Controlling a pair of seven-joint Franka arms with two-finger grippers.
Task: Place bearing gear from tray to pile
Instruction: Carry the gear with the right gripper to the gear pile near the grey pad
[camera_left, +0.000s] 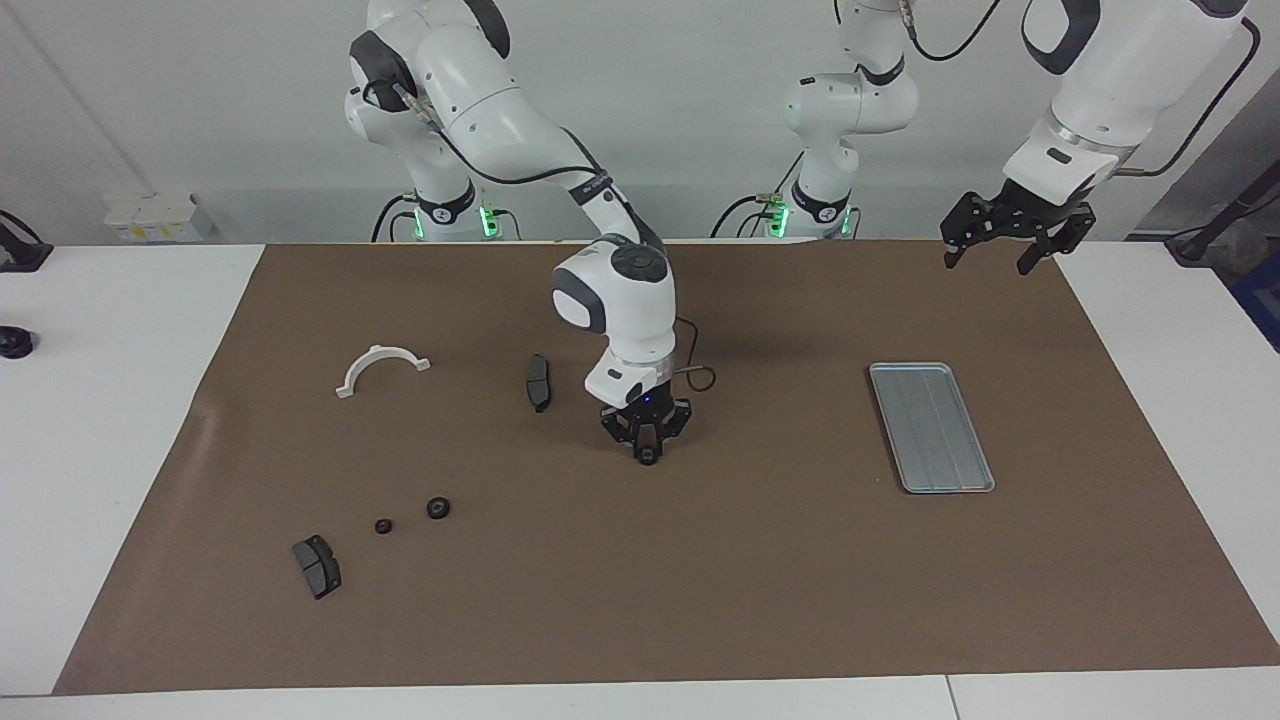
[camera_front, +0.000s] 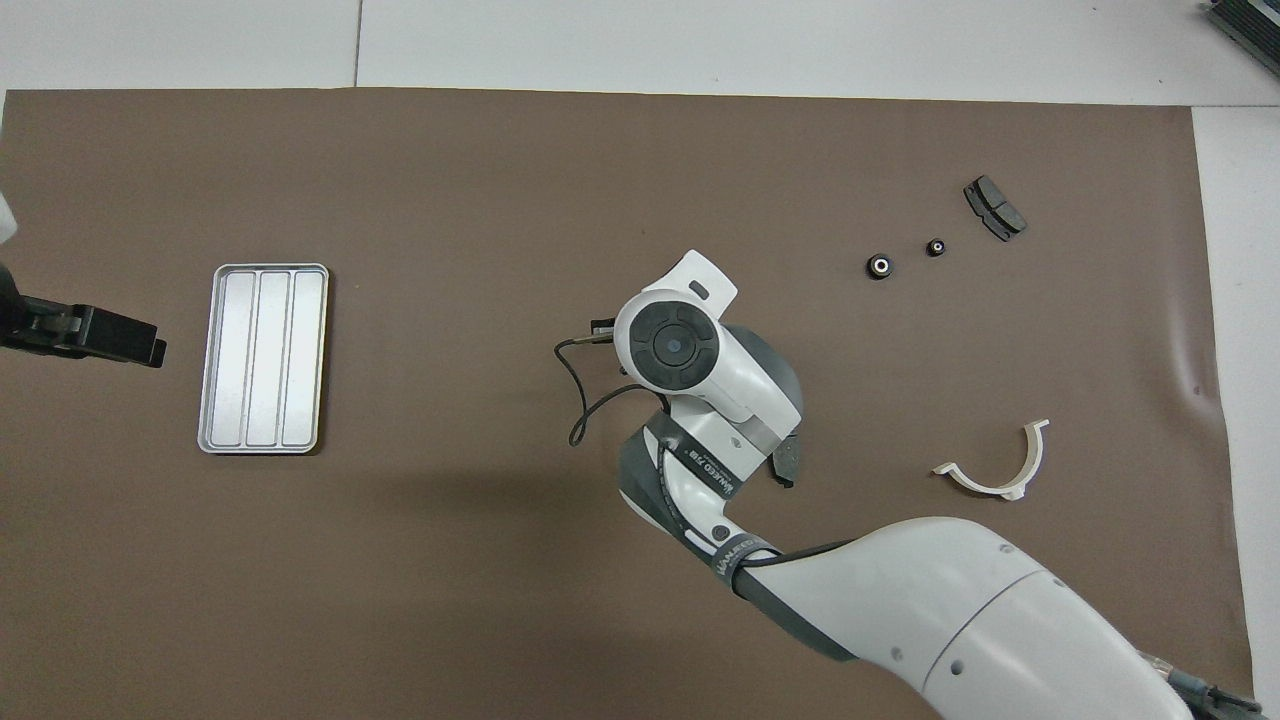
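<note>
The silver-grey tray lies empty toward the left arm's end of the table; it also shows in the overhead view. The pile is two small black gears toward the right arm's end, also seen from overhead. My right gripper hangs over the middle of the mat, shut on a small black bearing gear, held just above the mat. In the overhead view its own wrist hides it. My left gripper waits open and empty, raised over the mat's edge beside the tray.
A dark grey brake pad lies close beside my right gripper, toward the right arm's end. Another brake pad lies beside the pile. A white half-ring bracket lies nearer to the robots than the pile.
</note>
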